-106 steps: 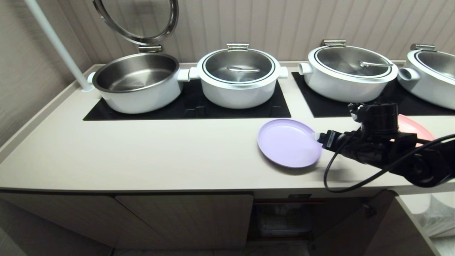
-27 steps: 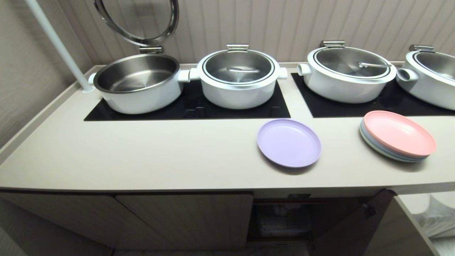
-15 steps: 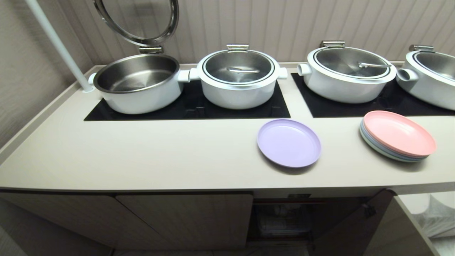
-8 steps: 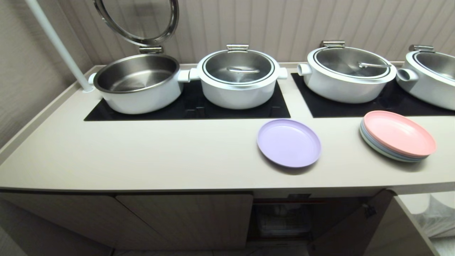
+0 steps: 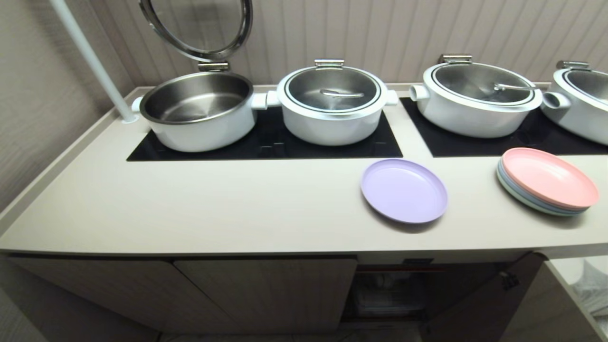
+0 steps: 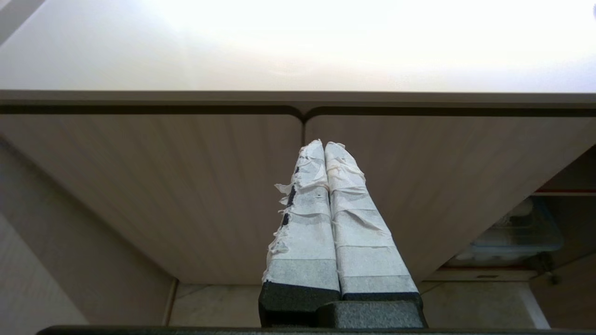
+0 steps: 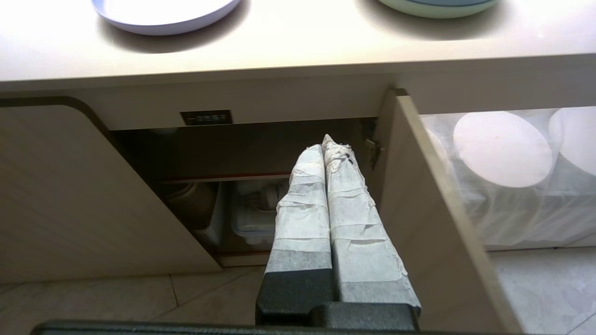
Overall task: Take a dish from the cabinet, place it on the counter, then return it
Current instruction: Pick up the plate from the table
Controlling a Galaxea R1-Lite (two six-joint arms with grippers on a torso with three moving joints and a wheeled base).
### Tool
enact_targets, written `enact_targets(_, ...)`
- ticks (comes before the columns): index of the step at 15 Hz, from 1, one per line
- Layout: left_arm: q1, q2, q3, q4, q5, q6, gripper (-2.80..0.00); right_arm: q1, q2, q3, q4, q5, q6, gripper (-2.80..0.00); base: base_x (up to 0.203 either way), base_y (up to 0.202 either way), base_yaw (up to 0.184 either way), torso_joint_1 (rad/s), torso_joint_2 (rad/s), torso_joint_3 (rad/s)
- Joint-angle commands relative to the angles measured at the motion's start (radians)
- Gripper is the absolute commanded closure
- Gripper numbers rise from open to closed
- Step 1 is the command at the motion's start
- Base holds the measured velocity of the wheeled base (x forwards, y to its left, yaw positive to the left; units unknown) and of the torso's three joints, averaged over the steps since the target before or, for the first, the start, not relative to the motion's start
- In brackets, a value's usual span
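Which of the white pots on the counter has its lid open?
The leftmost pot: its lid stands tipped up behind it, showing the bare steel inside. The other three pots wear their lids.

Matt plastic dish (image 5: 404,190), smooth counter (image 5: 228,204), glossy white pots (image 5: 199,110)

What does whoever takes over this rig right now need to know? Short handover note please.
Left gripper: shut, empty, parked low facing the closed cabinet doors.
Right gripper: shut, empty, low in front of the open cabinet.
Lavender dish: lying flat on the counter near the front edge, apart from the stack of pastel plates on its right.
Done: dish is out of the cabinet and set down.
Left: pick the dish up and put it back in the cabinet, whose door stands open.
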Motion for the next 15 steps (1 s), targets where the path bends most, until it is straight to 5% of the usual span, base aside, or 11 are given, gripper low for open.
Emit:
enact_targets(1, 0.000, 0.000, 0.000, 0.000, 0.000, -0.001, 0.00, 0.001, 0.001, 0.001, 0.000, -0.002, 0.000, 0.00, 0.000, 0.201, 0.003, -0.001, 0.01, 0.001)
enact_targets(15, 0.000, 0.000, 0.000, 0.000, 0.000, -0.001, 0.00, 0.001, 0.001, 0.009, -0.014, 0.000, -0.001, 0.00, 0.000, 0.026, 0.000, 0.000, 0.00, 0.001)
